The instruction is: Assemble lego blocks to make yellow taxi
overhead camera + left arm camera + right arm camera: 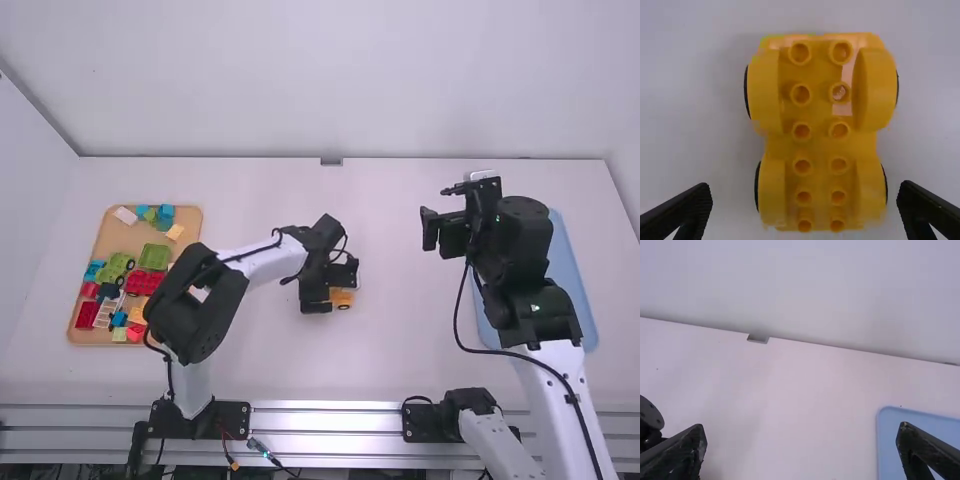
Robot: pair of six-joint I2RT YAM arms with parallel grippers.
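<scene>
The white worktop (400, 350) carries a light blue tray (582, 290) on the right arm's side and a tan tray (108, 245) of loose blocks on the left arm's side. The right gripper (802, 430) is above the worktop near the blue tray, jaws parted and holding nothing. The left gripper (805, 192) is over the middle of the worktop, its jaws spread on either side of the yellow car base (820, 145), released from it. That base rests on the worktop, wheels on, both rows of studs bare along most of its length, so the taxi looks barely begun: body and roof are probably left to add. Candidates wait in the tan tray, among them a pale orange block (175, 232).
</scene>
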